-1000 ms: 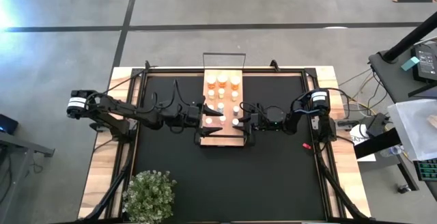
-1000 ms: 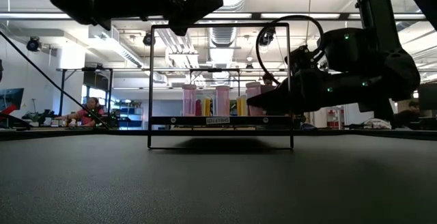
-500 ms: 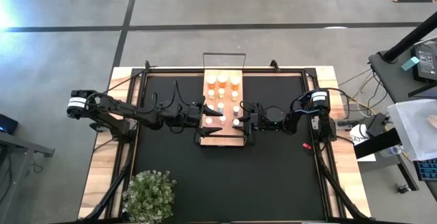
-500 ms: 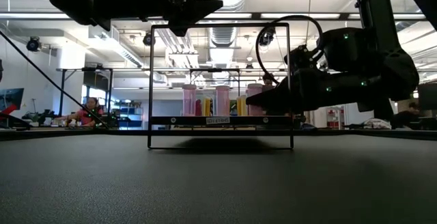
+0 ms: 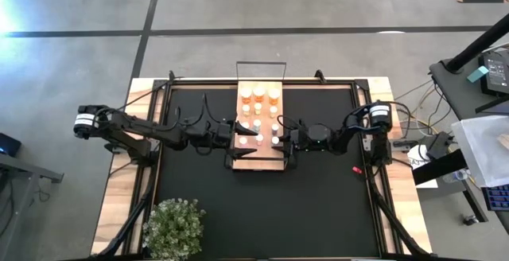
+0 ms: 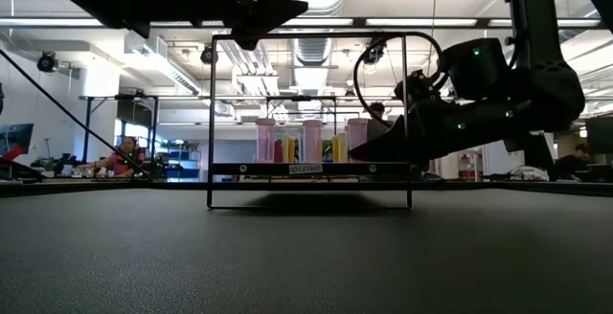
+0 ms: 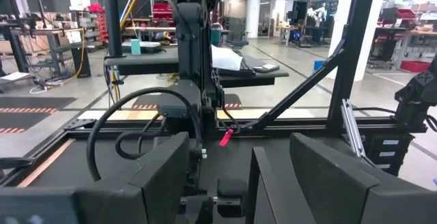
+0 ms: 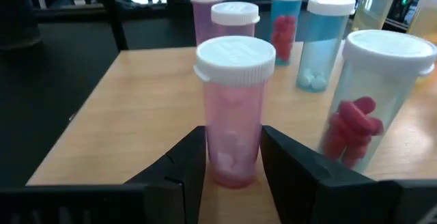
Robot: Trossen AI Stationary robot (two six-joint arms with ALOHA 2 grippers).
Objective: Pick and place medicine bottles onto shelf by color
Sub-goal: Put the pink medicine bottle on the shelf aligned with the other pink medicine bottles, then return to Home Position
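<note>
The shelf (image 5: 258,159), a light-wood board in a black wire frame (image 6: 405,113), stands mid-table with several white-capped medicine bottles (image 5: 258,94) upright on it. A pink bottle (image 8: 234,108) stands on the board near the shelf's right edge. My right gripper (image 8: 233,157) reaches in level from the table's right side (image 5: 279,138), its fingers close on either side of that bottle. My left gripper (image 7: 235,183) is open with nothing between its fingers. It hovers level at the shelf's left edge (image 5: 236,129), above the frame's top (image 6: 268,8). My right gripper's fingers (image 8: 188,162) flank the pink bottle's lower body (image 8: 232,173), one on each side, coming level from the table's right. Whether they touch it I cannot tell. The bottle stands upright with its base on the wood board.
More bottles stand close behind and beside the pink one: another pink one (image 8: 234,16), blue-tinted ones (image 8: 321,39) and a clear one with red pills (image 8: 372,108). A small red bit (image 5: 356,169) lies on the black mat. A potted plant (image 5: 173,227) stands near the front left corner.
My right gripper has tipped a little, its rear end rising and drawing toward the table's left, while its fingertips stay at the bottle on the shelf. The bottles have not moved.
</note>
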